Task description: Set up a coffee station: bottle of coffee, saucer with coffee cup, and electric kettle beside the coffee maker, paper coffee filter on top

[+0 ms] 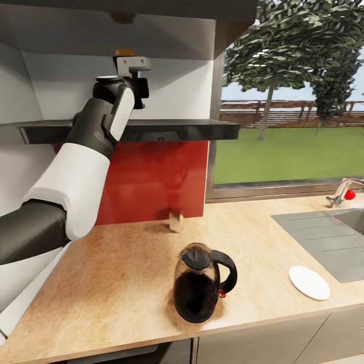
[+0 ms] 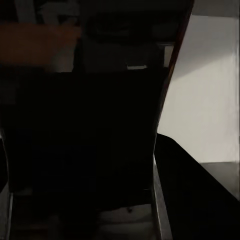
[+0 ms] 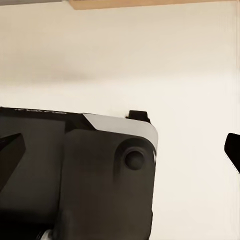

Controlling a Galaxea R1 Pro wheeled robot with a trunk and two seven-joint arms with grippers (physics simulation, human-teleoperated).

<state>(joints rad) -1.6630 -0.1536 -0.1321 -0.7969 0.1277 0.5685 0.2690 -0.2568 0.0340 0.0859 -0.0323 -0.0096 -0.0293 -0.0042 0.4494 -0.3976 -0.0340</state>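
The left arm reaches up over the kitchen shelf point(image 1: 151, 130), its left hand point(image 1: 132, 64) raised at 12 o'clock from the wrist. Just above that hand, a yellow lid marks the bottle of coffee point(image 1: 125, 52), probably upright; whether the hand is closed on it I cannot tell. On the bench point(image 1: 111, 283), the electric kettle point(image 1: 202, 283) stands near the front edge, the paper coffee filter point(image 1: 175, 221) at its 12 o'clock, the saucer point(image 1: 309, 282) at 3. The right hand's tips stand wide apart, empty.

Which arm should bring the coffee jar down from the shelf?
Left. Its gripper is already raised above the kitchen shelf, right at the yellow-lidded bottle of coffee.
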